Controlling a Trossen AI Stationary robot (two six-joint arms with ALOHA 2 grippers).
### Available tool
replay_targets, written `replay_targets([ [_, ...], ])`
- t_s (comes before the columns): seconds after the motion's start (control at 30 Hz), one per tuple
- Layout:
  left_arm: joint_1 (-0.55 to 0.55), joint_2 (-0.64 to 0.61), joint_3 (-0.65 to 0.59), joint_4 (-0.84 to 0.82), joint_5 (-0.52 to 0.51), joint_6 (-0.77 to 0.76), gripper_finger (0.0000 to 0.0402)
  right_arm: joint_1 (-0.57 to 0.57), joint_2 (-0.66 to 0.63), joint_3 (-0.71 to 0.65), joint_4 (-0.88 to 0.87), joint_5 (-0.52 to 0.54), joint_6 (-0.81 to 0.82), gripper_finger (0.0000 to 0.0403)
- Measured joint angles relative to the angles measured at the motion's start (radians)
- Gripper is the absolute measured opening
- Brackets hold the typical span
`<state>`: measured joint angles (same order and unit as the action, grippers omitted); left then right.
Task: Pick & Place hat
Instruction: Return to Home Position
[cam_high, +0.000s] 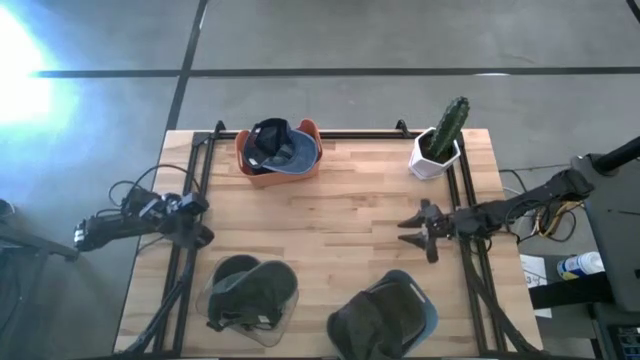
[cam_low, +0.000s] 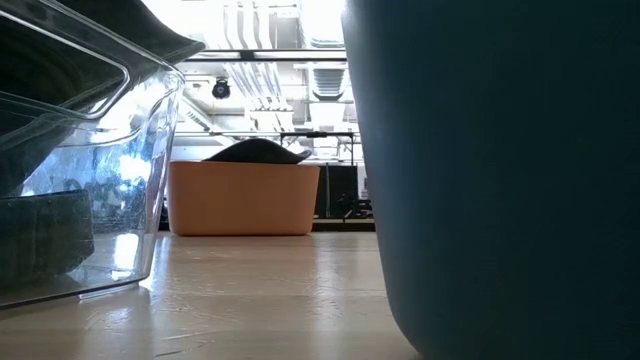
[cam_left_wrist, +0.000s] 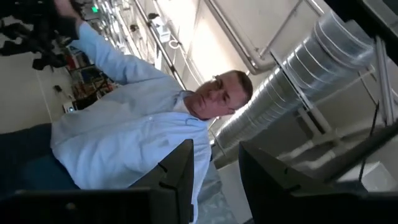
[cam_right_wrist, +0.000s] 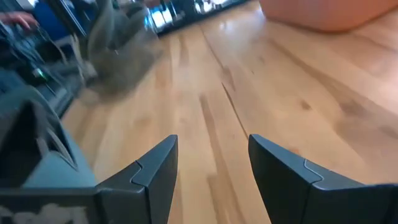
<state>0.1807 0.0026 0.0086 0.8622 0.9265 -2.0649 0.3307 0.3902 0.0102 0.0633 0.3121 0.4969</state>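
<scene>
A dark blue hat lies in an orange bin at the far middle of the table; its crown shows over the bin's rim in the low view. A dark green hat lies in a clear bin at the near left. Another dark hat lies in a blue bin at the near right. My right gripper is open and empty, low over bare wood right of the table's middle, fingers pointing left. My left gripper waits open at the left edge, tipped upward.
A cactus in a white pot stands at the far right corner, beyond my right gripper. Black frame rails run along both sides and the far edge. Bare wood lies between the bins. A person in a light blue shirt shows beyond the table.
</scene>
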Motion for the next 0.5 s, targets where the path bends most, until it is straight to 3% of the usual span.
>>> replay_targets([
  [0.5, -0.01, -0.001, -0.001, 0.006, -0.008, 0.001, 0.0119, -0.002, -0.389, 0.001, 0.019, 0.005, 0.0, 0.0192],
])
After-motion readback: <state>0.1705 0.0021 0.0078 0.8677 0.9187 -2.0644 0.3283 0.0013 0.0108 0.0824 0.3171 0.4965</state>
